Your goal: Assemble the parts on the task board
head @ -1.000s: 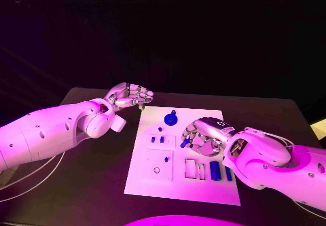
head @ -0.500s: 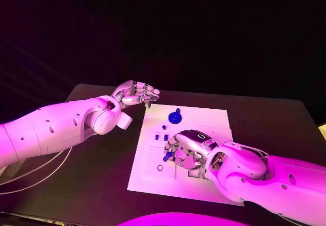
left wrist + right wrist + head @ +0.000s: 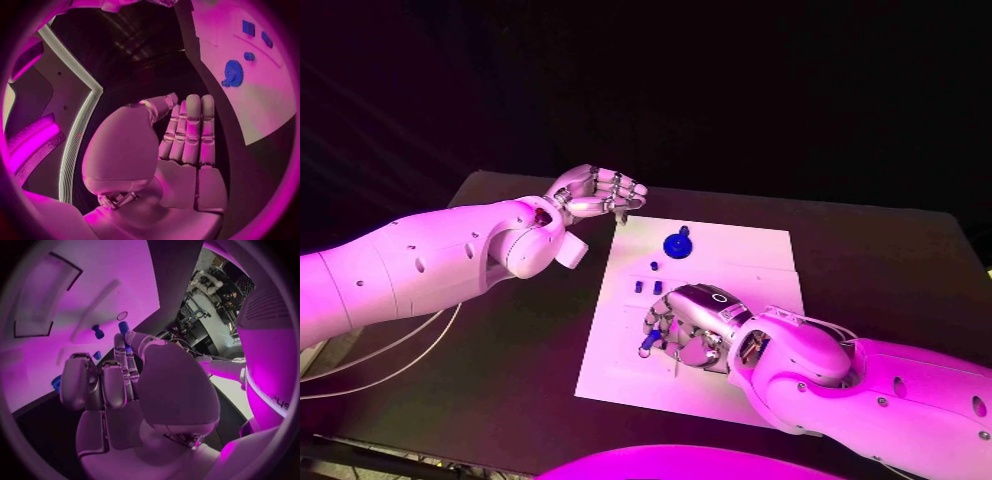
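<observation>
The white task board [image 3: 747, 250] lies mid-table. A blue gear [image 3: 676, 244] stands near its far edge, with small blue parts [image 3: 642, 286] just nearer; the gear [image 3: 232, 74] also shows in the left wrist view. My right hand [image 3: 689, 330] hovers low over the board's middle and hides the slots under it. It pinches a small blue peg [image 3: 646, 347] at its fingertips, and the peg [image 3: 123, 329] appears between thumb and finger in the right wrist view. My left hand [image 3: 596, 195] hangs beside the board's far left corner, fingers curled in on nothing.
In the right wrist view the board [image 3: 106, 275] shows a rectangular recess [image 3: 44, 295], a round hole [image 3: 122, 316] and a blue peg [image 3: 98, 331] standing in it. Dark table [image 3: 877, 250] surrounds the board on all sides.
My right hand has moved leftward across the board towards its near-left part, carrying the blue peg and covering the slots. My left hand has stayed by the far left corner.
</observation>
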`<state>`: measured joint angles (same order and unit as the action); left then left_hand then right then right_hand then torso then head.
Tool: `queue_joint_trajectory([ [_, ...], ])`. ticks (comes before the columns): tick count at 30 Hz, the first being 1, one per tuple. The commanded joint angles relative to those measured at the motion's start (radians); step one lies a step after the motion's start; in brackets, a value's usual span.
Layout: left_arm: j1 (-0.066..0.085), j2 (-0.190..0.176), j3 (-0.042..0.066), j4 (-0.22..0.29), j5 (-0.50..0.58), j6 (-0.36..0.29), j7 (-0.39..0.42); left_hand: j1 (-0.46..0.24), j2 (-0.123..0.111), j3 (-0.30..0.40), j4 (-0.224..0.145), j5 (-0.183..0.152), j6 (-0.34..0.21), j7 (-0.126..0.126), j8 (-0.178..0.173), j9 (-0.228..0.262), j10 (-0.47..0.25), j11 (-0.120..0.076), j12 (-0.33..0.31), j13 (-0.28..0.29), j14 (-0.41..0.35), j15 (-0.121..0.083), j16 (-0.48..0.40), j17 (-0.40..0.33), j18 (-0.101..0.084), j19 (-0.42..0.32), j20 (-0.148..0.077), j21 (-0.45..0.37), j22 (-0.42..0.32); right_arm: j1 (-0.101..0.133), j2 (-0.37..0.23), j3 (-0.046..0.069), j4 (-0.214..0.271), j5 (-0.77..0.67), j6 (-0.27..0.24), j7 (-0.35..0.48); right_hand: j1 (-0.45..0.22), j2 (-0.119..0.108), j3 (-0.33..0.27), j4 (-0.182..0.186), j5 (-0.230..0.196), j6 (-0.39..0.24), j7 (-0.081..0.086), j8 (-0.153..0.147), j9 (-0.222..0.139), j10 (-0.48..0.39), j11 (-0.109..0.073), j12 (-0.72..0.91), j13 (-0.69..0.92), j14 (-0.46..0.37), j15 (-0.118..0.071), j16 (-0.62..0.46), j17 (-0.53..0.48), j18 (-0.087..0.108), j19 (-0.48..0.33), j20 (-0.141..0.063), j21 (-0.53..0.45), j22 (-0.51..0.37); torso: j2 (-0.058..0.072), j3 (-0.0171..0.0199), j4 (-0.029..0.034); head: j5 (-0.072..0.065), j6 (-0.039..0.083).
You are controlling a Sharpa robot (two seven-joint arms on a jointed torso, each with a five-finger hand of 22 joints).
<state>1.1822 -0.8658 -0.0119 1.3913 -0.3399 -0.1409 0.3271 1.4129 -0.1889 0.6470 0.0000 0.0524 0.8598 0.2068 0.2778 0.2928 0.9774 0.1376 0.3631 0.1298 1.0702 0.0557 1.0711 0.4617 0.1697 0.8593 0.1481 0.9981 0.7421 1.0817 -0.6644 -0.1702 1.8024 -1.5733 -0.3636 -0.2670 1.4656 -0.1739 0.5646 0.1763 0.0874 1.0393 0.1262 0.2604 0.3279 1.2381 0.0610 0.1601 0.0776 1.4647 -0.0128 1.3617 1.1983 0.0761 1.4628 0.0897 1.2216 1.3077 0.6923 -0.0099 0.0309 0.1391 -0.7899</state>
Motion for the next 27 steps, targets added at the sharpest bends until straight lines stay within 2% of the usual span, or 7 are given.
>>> queue_joint_trajectory([
  [1,0.000,0.003,0.001,0.002,0.008,0.015,0.004,-0.002,0.005,-0.004,0.001,0.006,-0.003,0.003,-0.004,0.000,-0.008,0.001,0.005,-0.001,0.001,0.002,-0.006,-0.001,0.015,0.005,0.005,-0.002,-0.001,-0.006,0.007,-0.001,-0.006,-0.016,0.018,0.004,-0.011,0.004,0.001,-0.006,0.005,0.008,0.001,0.024,0.038,0.006,0.000,-0.004,0.000,0.030,-0.004,0.001,-0.001,-0.013,-0.001,-0.004,-0.007,0.180,0.000,0.0008,0.0002,0.003,-0.003],
  [14,0.000,0.001,0.001,0.003,0.008,0.018,0.001,-0.003,0.006,-0.004,0.001,0.006,-0.004,0.003,-0.005,0.000,-0.010,0.002,0.005,-0.002,0.001,0.002,-0.006,-0.002,0.015,0.005,0.005,-0.004,-0.002,-0.014,0.020,-0.004,-0.026,-0.033,0.032,-0.007,-0.012,0.004,0.003,-0.009,0.005,0.007,0.001,0.025,0.039,0.007,0.000,-0.005,0.000,0.030,-0.004,0.000,-0.003,-0.013,-0.002,-0.004,-0.008,0.180,0.000,-0.0008,0.0001,0.004,-0.008],
  [23,0.000,-0.001,0.001,0.004,0.008,0.018,0.000,-0.003,0.006,-0.004,0.001,0.006,-0.004,0.003,-0.005,0.000,-0.010,0.002,0.005,-0.002,0.001,0.002,-0.006,-0.002,0.015,0.005,0.005,-0.004,-0.002,-0.016,0.024,-0.005,-0.031,-0.036,0.098,-0.019,-0.015,0.002,0.003,-0.012,0.005,0.006,0.001,0.025,0.040,0.007,0.000,-0.007,0.000,0.030,-0.003,-0.001,-0.005,-0.012,-0.004,-0.003,-0.013,0.179,-0.001,-0.0007,0.0006,0.006,-0.013],
  [27,0.000,-0.003,0.001,0.004,0.008,0.018,0.000,-0.003,0.006,-0.004,0.001,0.006,-0.004,0.003,-0.005,0.000,-0.010,0.002,0.005,-0.002,0.001,0.002,-0.006,-0.002,0.015,0.005,0.005,-0.004,-0.002,-0.017,0.025,-0.006,-0.033,-0.039,0.112,-0.023,-0.017,0.001,0.004,-0.013,0.005,0.005,0.001,0.025,0.041,0.007,0.000,-0.009,0.000,0.029,-0.003,-0.001,-0.006,-0.012,-0.005,-0.003,-0.016,0.178,0.000,-0.0011,0.0003,0.006,-0.015],
])
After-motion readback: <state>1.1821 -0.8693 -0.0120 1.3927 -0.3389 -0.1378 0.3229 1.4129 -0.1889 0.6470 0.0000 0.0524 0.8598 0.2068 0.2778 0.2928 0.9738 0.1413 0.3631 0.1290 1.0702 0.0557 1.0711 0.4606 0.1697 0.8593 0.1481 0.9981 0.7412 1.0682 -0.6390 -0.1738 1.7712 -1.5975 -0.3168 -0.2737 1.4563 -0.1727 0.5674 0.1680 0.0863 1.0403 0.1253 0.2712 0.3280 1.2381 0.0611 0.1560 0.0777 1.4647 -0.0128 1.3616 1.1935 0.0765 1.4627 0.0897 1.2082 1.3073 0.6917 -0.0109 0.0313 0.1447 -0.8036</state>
